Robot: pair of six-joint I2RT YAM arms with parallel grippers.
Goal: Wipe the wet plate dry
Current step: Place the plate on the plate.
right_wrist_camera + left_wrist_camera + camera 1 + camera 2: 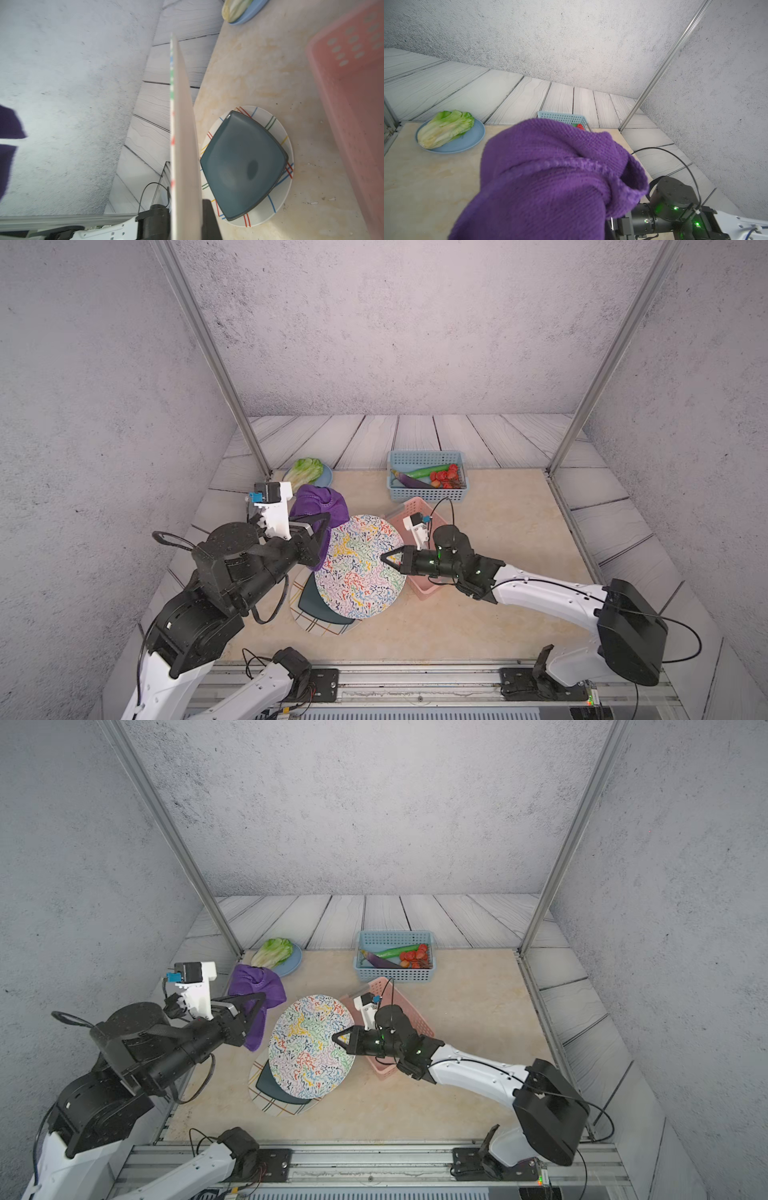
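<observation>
right jaws pinch the rim of the patterned plate [359,572], held tilted between both jaws; left jaws, clamped on the purple cloth [318,502], should press it flat and sweep across firmly.

No words, labels, brands or numbers can be read anywhere. The plate [360,568] bears only coloured squiggles, not letters

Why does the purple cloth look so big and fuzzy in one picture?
Left wrist view: the purple cloth sits close to the lens, huge and soft. Right wrist view: the patterned plate, edge-on, is blurry, the pink basket too. Both top views: all sharp.
</observation>
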